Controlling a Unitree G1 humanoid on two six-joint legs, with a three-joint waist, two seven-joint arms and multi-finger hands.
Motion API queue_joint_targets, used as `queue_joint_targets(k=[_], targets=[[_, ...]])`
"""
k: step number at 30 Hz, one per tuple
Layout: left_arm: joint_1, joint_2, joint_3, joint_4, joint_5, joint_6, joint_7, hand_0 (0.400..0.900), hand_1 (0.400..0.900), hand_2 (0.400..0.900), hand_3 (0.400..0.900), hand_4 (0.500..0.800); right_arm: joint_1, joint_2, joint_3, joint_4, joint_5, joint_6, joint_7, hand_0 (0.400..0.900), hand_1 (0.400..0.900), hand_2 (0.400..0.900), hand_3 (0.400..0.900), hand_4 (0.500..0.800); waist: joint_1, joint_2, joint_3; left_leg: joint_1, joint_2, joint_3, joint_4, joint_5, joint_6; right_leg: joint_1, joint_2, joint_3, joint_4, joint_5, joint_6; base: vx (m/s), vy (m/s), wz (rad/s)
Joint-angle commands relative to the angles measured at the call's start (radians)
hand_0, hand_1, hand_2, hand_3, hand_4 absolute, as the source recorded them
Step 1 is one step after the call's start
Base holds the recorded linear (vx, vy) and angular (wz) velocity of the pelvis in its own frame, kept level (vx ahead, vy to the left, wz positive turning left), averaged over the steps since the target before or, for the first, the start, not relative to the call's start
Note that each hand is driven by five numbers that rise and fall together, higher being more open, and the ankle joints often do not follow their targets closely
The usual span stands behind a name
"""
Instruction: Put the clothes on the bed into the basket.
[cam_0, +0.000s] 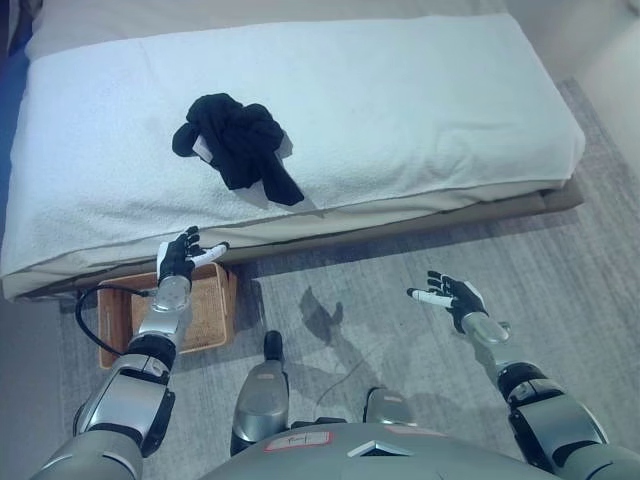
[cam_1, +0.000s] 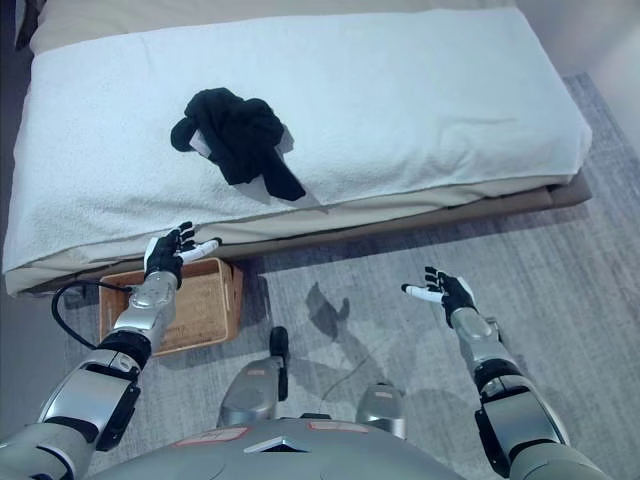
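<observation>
Right hand (cam_0: 455, 297) over grey floor (cam_0: 560, 270), fingers spread wide, holding nothing. Left hand (cam_0: 183, 256) above basket (cam_0: 212, 310), fingers splayed, empty too. Basket sits on floor just beside bed (cam_0: 400, 110) edge. Farther off, black clothes (cam_0: 238, 142) lie bunched on the white bed cover, left of centre.

Even, cool light; soft shadows beside the black clothes (cam_0: 238, 142) and on the carpet (cam_0: 400, 270).
</observation>
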Motion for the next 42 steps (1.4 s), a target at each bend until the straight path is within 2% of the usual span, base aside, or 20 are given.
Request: queue_joint_targets(k=[1, 4, 5, 7, 9, 11, 14, 18, 20, 21, 23, 25, 26, 27, 28, 29, 30, 32, 33, 42], targets=[[-0.050, 0.023, 0.049, -0.085, -0.010, -0.065, 0.022, 0.900, 0.900, 0.900, 0.900, 0.800, 0.002, -0.056, -0.036, -0.055, 0.010, -0.040, -0.025, 0.900, 0.900, 0.900, 0.900, 0.800, -0.008, 0.027, -0.009, -0.088, -0.049, -0.079, 0.061, -0.016, 0.037, 0.006, -0.008, 0.039, 0.120, 0.399, -0.075, 0.15, 0.151, 0.20], [-0.042, 0.022, 0.058, -0.076, -0.015, -0.062, 0.019, 0.900, 0.900, 0.900, 0.900, 0.800, 0.019, -0.052, -0.042, -0.058, 0.010, -0.037, -0.022, 0.900, 0.900, 0.900, 0.900, 0.800, -0.018, 0.037, -0.004, -0.052, -0.069, -0.076, 0.062, -0.045, 0.052, -0.043, -0.024, 0.017, 0.142, 0.389, -0.081, 0.15, 0.128, -0.02], [-0.040, 0.020, 0.057, -0.070, -0.018, -0.061, 0.016, 0.900, 0.900, 0.900, 0.900, 0.800, 0.020, -0.053, -0.043, -0.055, 0.011, -0.036, -0.021, 0.900, 0.900, 0.900, 0.900, 0.800, -0.024, 0.039, -0.006, -0.037, -0.071, -0.073, 0.058, -0.053, 0.051, -0.062, -0.026, 0.009, 0.119, 0.364, -0.084, 0.18, 0.092, -0.15], [-0.048, 0.018, 0.056, -0.049, -0.018, -0.061, 0.015, 0.900, 0.900, 0.900, 0.900, 0.800, 0.012, -0.055, -0.048, -0.045, 0.013, -0.036, -0.020, 0.900, 0.900, 0.900, 0.900, 0.800, -0.040, 0.049, 0.001, -0.007, -0.061, -0.070, 0.052, -0.076, 0.037, -0.122, -0.029, -0.035, 0.053, 0.256, -0.091, 0.22, 0.038, -0.01], [-0.058, 0.012, 0.054, -0.024, -0.015, -0.059, 0.012, 0.900, 0.900, 0.900, 0.900, 0.800, 0.004, -0.059, -0.054, -0.033, 0.015, -0.037, -0.020, 0.900, 0.900, 0.900, 0.900, 0.800, -0.066, 0.047, 0.017, 0.028, -0.065, -0.082, 0.052, -0.101, 0.023, -0.161, -0.028, -0.062, -0.052, 0.207, -0.079, 0.25, -0.046, 0.33], [-0.065, 0.011, 0.054, -0.008, -0.006, -0.060, 0.009, 0.900, 0.900, 0.900, 0.900, 0.800, 0.007, -0.063, -0.061, -0.033, 0.016, -0.038, -0.020, 0.900, 0.900, 0.900, 0.900, 0.800, -0.104, 0.035, 0.032, 0.076, -0.074, -0.103, 0.043, -0.130, 0.007, -0.190, -0.016, -0.059, -0.191, 0.214, -0.053, 0.30, -0.086, 0.54], [-0.080, 0.013, 0.051, 0.007, 0.017, -0.061, 0.005, 0.900, 0.900, 0.900, 0.900, 0.800, 0.025, -0.065, -0.070, -0.029, 0.014, -0.040, -0.017, 0.900, 0.900, 0.900, 0.900, 0.800, -0.149, 0.025, 0.042, 0.142, -0.075, -0.144, 0.033, -0.175, -0.008, -0.241, 0.012, -0.017, -0.327, 0.262, -0.023, 0.33, -0.088, 0.57], [-0.085, 0.019, 0.044, 0.004, 0.049, -0.056, 0.009, 0.900, 0.900, 0.900, 0.900, 0.800, 0.039, -0.069, -0.074, -0.021, 0.003, -0.036, -0.010, 0.900, 0.900, 0.900, 0.900, 0.800, -0.179, 0.009, 0.053, 0.203, -0.074, -0.202, 0.029, -0.222, -0.014, -0.292, 0.037, 0.017, -0.361, 0.312, -0.006, 0.26, -0.102, 0.38], [-0.089, 0.020, 0.033, -0.014, 0.073, -0.050, 0.019, 0.900, 0.900, 0.900, 0.900, 0.800, 0.052, -0.076, -0.083, -0.028, 0.004, -0.036, -0.006, 0.900, 0.900, 0.900, 0.900, 0.800, -0.190, 0.000, 0.054, 0.215, -0.068, -0.226, 0.028, -0.241, -0.022, -0.299, 0.050, 0.035, -0.333, 0.303, -0.009, 0.19, -0.137, 0.49], [-0.094, 0.015, 0.025, -0.028, 0.097, -0.045, 0.025, 0.900, 0.900, 0.900, 0.900, 0.800, 0.062, -0.081, -0.095, -0.021, 0.013, -0.041, -0.007, 0.900, 0.900, 0.900, 0.900, 0.800, -0.200, -0.002, 0.046, 0.226, -0.047, -0.241, 0.030, -0.256, -0.031, -0.303, 0.069, 0.041, -0.339, 0.301, -0.018, 0.24, -0.195, 0.58], [-0.091, 0.008, 0.014, -0.045, 0.113, -0.045, 0.032, 0.900, 0.900, 0.900, 0.900, 0.800, 0.074, -0.090, -0.106, -0.016, 0.022, -0.044, -0.008, 0.900, 0.900, 0.900, 0.900, 0.800, -0.208, 0.008, 0.041, 0.231, -0.010, -0.263, 0.062, -0.241, -0.051, -0.313, 0.093, 0.021, -0.303, 0.281, -0.035, 0.22, -0.174, 0.47], [-0.096, 0.003, 0.002, -0.045, 0.131, -0.040, 0.037, 0.900, 0.900, 0.900, 0.900, 0.800, 0.085, -0.100, -0.108, -0.034, 0.023, -0.044, -0.009, 0.900, 0.900, 0.900, 0.900, 0.800, -0.221, 0.014, 0.042, 0.213, 0.004, -0.270, 0.097, -0.238, -0.062, -0.309, 0.098, 0.005, -0.290, 0.265, -0.048, 0.11, -0.114, 0.56], [-0.104, -0.002, -0.009, -0.046, 0.161, -0.034, 0.048, 0.900, 0.900, 0.900, 0.900, 0.800, 0.089, -0.108, -0.111, -0.038, 0.029, -0.048, -0.012, 0.900, 0.900, 0.900, 0.900, 0.800, -0.231, 0.015, 0.044, 0.184, 0.013, -0.263, 0.158, -0.226, -0.073, -0.302, 0.101, -0.007, -0.283, 0.254, -0.062, 0.03, -0.214, 1.22], [-0.159, -0.024, -0.036, -0.037, 0.190, -0.029, 0.078, 0.900, 0.900, 0.900, 0.900, 0.800, 0.077, -0.119, -0.114, -0.033, 0.046, -0.059, -0.034, 0.900, 0.900, 0.900, 0.900, 0.800, -0.243, 0.002, 0.077, 0.071, 0.024, -0.187, 0.254, -0.190, -0.082, -0.289, 0.071, -0.043, -0.283, 0.248, -0.075, -0.01, -0.162, 0.95], [-0.162, -0.025, -0.037, -0.035, 0.190, -0.030, 0.078, 0.900, 0.900, 0.900, 0.900, 0.800, 0.075, -0.119, -0.115, -0.032, 0.047, -0.059, -0.034, 0.900, 0.900, 0.900, 0.900, 0.800, -0.246, 0.004, 0.074, 0.061, 0.023, -0.191, 0.263, -0.193, -0.082, -0.293, 0.069, -0.046, -0.282, 0.248, -0.075, -0.10, -0.126, 0.81], [-0.230, -0.043, -0.061, -0.006, 0.206, -0.029, 0.124, 0.900, 0.900, 0.900, 0.900, 0.800, 0.040, -0.127, -0.098, -0.037, 0.057, -0.063, -0.049, 0.900, 0.900, 0.900, 0.900, 0.800, -0.250, 0.009, 0.090, 0.027, 0.030, -0.161, 0.181, -0.171, -0.087, -0.314, 0.069, -0.063, -0.288, 0.246, -0.071, -0.04, -0.039, 0.22], [-0.260, -0.036, -0.068, 0.005, 0.226, -0.021, 0.151, 0.900, 0.900, 0.900, 0.900, 0.800, 0.025, -0.129, -0.087, -0.059, 0.059, -0.061, -0.055, 0.900, 0.900, 0.900, 0.900, 0.800, -0.255, 0.015, 0.088, 0.038, 0.039, -0.157, 0.124, -0.170, -0.087, -0.334, 0.071, -0.067, -0.290, 0.249, -0.069, -0.07, -0.049, 0.34], [-0.282, -0.034, -0.078, 0.004, 0.241, -0.013, 0.173, 0.900, 0.900, 0.900, 0.900, 0.800, 0.019, -0.131, -0.084, -0.072, 0.061, -0.064, -0.060, 0.900, 0.900, 0.900, 0.900, 0.800, -0.262, 0.019, 0.087, 0.037, 0.052, -0.135, 0.092, -0.153, -0.092, -0.351, 0.066, -0.075, -0.294, 0.257, -0.068, -0.02, -0.013, 0.20], [-0.325, -0.036, -0.092, 0.030, 0.282, -0.002, 0.210, 0.900, 0.900, 0.900, 0.900, 0.800, 0.005, -0.127, -0.075, -0.096, 0.062, -0.069, -0.066, 0.900, 0.900, 0.900, 0.900, 0.800, -0.265, 0.026, 0.084, 0.046, 0.063, -0.122, 0.046, -0.135, -0.097, -0.372, 0.064, -0.087, -0.304, 0.264, -0.065, 0.00, 0.000, 0.00], [-0.450, 0.021, -0.030, 0.174, 0.252, 0.024, 0.279, 0.900, 0.900, 0.900, 0.900, 0.800, -0.013, -0.113, -0.036, -0.145, 0.051, -0.063, -0.065, 0.900, 0.900, 0.900, 0.900, 0.800, -0.284, 0.050, 0.085, 0.067, 0.082, -0.073, -0.068, -0.100, -0.113, -0.444, 0.070, -0.075, -0.325, 0.291, -0.054, 0.02, 0.034, -0.15]])
